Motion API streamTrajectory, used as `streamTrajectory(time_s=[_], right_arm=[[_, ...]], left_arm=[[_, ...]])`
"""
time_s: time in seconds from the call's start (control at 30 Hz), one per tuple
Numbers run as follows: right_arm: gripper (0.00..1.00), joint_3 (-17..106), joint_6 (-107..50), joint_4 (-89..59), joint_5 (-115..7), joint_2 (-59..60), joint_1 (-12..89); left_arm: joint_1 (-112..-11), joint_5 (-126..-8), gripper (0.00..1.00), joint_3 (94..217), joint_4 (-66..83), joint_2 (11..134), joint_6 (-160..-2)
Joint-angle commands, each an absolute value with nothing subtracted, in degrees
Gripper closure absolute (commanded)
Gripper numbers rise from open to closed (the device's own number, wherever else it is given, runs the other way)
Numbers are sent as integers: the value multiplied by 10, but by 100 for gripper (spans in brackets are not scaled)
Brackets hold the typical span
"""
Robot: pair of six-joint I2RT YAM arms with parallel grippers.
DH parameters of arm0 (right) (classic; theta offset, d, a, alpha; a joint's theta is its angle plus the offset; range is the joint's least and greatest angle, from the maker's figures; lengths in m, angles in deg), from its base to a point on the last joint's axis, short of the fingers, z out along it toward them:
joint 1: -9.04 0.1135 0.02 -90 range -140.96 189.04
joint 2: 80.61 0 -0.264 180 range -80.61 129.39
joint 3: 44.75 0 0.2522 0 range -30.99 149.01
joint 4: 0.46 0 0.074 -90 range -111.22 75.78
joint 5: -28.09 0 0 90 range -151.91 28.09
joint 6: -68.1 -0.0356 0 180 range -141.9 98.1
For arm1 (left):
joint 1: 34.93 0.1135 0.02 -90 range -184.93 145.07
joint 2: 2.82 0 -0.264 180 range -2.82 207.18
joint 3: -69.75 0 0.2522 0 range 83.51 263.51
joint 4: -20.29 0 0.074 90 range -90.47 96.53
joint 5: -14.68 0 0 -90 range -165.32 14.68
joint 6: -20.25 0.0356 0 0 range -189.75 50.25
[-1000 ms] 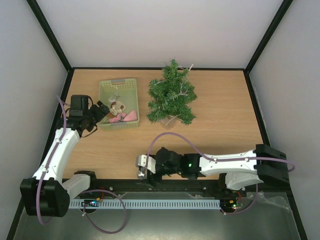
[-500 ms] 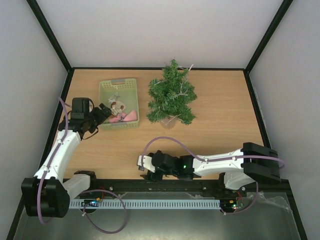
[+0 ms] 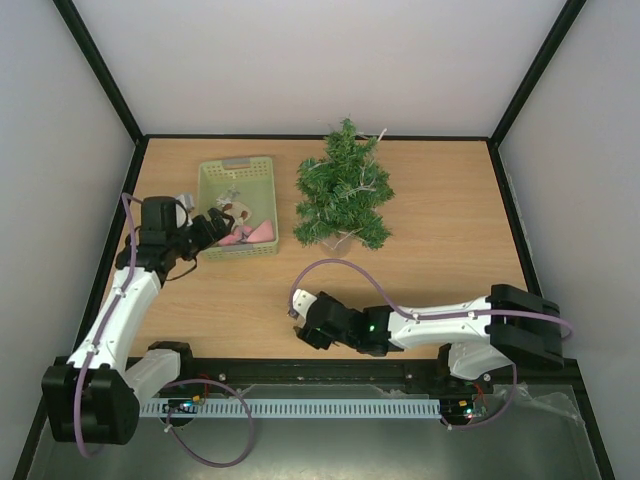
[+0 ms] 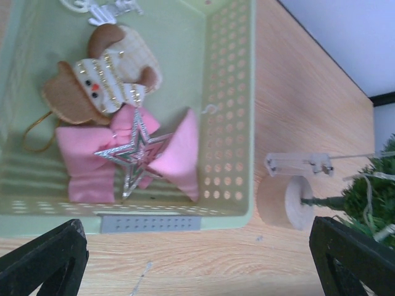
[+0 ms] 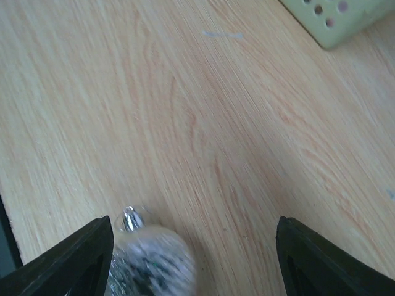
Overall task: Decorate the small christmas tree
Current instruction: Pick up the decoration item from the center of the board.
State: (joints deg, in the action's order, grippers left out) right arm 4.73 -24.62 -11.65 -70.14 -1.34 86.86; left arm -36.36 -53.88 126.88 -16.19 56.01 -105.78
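The small christmas tree (image 3: 343, 190) stands at the back middle of the table; its wooden foot (image 4: 284, 202) and some green needles (image 4: 370, 191) show in the left wrist view. Left of it is a pale green basket (image 3: 237, 162) holding a snowman figure (image 4: 102, 83), a pink bow (image 4: 89, 166) and a silver star (image 4: 133, 154). My left gripper (image 3: 205, 228) (image 4: 197, 271) is open at the basket's near left side, apart from its contents. My right gripper (image 3: 300, 305) (image 5: 194, 265) is open low over the table. A blurred silver bauble (image 5: 148, 265) lies between its jaws, by the left finger.
A clear light-string holder (image 4: 299, 163) lies by the tree's foot. One corner of the basket (image 5: 333, 18) shows at the top right of the right wrist view. Black frame posts and grey walls enclose the table (image 3: 440, 250) on three sides.
My right gripper has moved away from the table's near edge, forward and slightly right, with its jaws a little narrower. The left gripper has shifted slightly along the basket's left side.
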Motion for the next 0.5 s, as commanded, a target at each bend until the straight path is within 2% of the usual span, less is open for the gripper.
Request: streamTrajectory(time_s=[0.0,0.23,0.47], right_arm=[[29,47,-304,-166,-694,-29,857],[37,64,-307,-159,-654,-7,851],[37,91,-331,-193,-627,18,851]], left_arm=[[-362,-489,1,1257,-132,533,-1018],[-362,-475,1,1237,-119,530,-1018],[-362,-458,1,1230,-121,524,-1010]])
